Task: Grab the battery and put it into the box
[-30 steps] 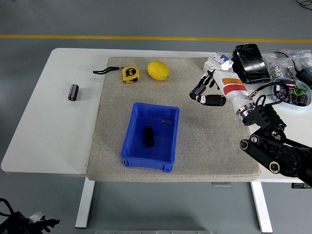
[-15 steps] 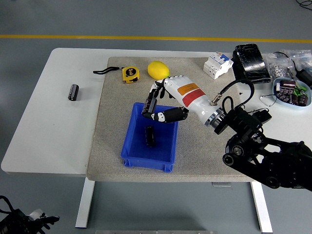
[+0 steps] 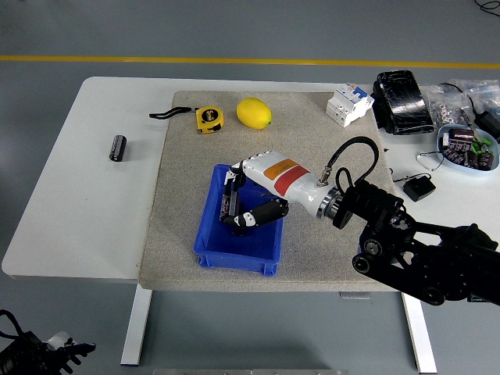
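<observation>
A blue box (image 3: 234,262) stands on the grey mat (image 3: 180,195) at the table's middle. My right hand (image 3: 238,211) is down inside it, its white forearm slanting in from the right. It covers the spot where a black battery lay in the box a moment ago, and that battery is hidden under it. A second black battery (image 3: 117,147) lies on the bare white table at the left, far from the hand. My left hand (image 3: 47,355) hangs below the table's edge at the bottom left corner, fingers loosely spread and holding nothing.
A yellow tape measure (image 3: 208,118) and a lemon (image 3: 254,112) lie at the mat's far edge. At the back right are a white circuit breaker (image 3: 348,104), a black pack (image 3: 401,101) and a bowl of parts (image 3: 467,148). A small black adapter (image 3: 419,188) lies nearer.
My right hand swept from the mat's back right leftward over the box, then dropped into it, covering the battery there. The small black adapter is now uncovered.
</observation>
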Tool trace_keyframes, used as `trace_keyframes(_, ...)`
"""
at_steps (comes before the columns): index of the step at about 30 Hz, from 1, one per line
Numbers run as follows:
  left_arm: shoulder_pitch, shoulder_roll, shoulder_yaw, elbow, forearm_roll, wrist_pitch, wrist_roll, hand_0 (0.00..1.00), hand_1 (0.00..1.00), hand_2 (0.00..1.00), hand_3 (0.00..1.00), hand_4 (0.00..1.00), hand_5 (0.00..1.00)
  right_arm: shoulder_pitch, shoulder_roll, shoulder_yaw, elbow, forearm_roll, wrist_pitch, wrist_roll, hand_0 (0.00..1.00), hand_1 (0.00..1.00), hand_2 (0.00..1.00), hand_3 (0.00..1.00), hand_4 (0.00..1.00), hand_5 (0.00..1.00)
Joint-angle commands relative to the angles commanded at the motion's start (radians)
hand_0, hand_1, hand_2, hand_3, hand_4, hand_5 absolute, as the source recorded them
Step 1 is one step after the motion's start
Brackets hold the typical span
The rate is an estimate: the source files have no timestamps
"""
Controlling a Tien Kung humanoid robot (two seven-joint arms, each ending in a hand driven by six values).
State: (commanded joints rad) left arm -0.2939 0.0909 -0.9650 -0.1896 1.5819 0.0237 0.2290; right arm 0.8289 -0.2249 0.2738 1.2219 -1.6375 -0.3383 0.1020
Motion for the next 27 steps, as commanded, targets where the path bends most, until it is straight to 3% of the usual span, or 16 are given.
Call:
trace_keyframes(5, 0.002, 0.001, 0.000, 0.000, -0.001, -0.001, 0.001, 0.556, 0.514, 0.604, 0.597, 0.583, 0.638, -0.001, -0.003, 0.021, -0.012, -0.013, 0.030, -0.005, 0.693, 0.687, 0.741, 0.817, 0.998, 0.367)
trace_keyframes(6, 0.002, 0.001, 0.001, 0.000, -0.002, -0.001, 0.001, 0.555, 0.511, 0.603, 0.598, 0.583, 0.636, -0.001, -0.003, 0.022, -0.015, -0.018, 0.029, -0.004, 0.795, 0.807, 0.855, 0.864, 0.998, 0.369)
trace_keyframes(15, 0.003, 0.000, 0.002, -0.001, -0.004, -0.001, 0.003, 0.555, 0.508, 0.597, 0.598, 0.582, 0.635, -0.014, 0.009, 0.110, -0.034, 0.029, 0.009, 0.037, 0.802, 0.818, 0.871, 0.872, 0.998, 0.381)
trace_keyframes(17, 0.002, 0.000, 0.003, -0.002, -0.003, -0.002, 0.004, 0.555, 0.508, 0.597, 0.598, 0.582, 0.635, -0.006, 0.014, 0.154, -0.061, 0.102, 0.021, 0.077, 0.802, 0.818, 0.871, 0.872, 0.998, 0.381)
trace_keyframes(18, 0.002, 0.000, 0.003, -0.002, -0.004, -0.002, 0.004, 0.551, 0.507, 0.595, 0.598, 0.584, 0.636, -0.001, 0.017, 0.173, -0.076, 0.146, 0.035, 0.093, 0.789, 0.798, 0.826, 0.833, 0.998, 0.470)
trace_keyframes(23, -0.003, 0.000, -0.004, -0.004, 0.003, -0.004, 0.008, 0.551, 0.507, 0.595, 0.598, 0.584, 0.636, 0.038, 0.036, 0.242, -0.183, 0.354, 0.131, 0.109, 0.789, 0.798, 0.826, 0.833, 0.998, 0.470)
trace_keyframes(24, -0.004, 0.000, -0.004, -0.004, 0.005, -0.006, 0.009, 0.552, 0.505, 0.593, 0.598, 0.584, 0.635, 0.049, 0.041, 0.252, -0.208, 0.393, 0.148, 0.106, 0.815, 0.803, 0.828, 0.840, 0.998, 0.648)
trace_keyframes(27, -0.007, 0.000, -0.006, -0.006, 0.011, -0.009, 0.012, 0.552, 0.505, 0.593, 0.598, 0.584, 0.635, 0.083, 0.056, 0.272, -0.298, 0.529, 0.197, 0.085, 0.815, 0.803, 0.828, 0.840, 0.998, 0.648)
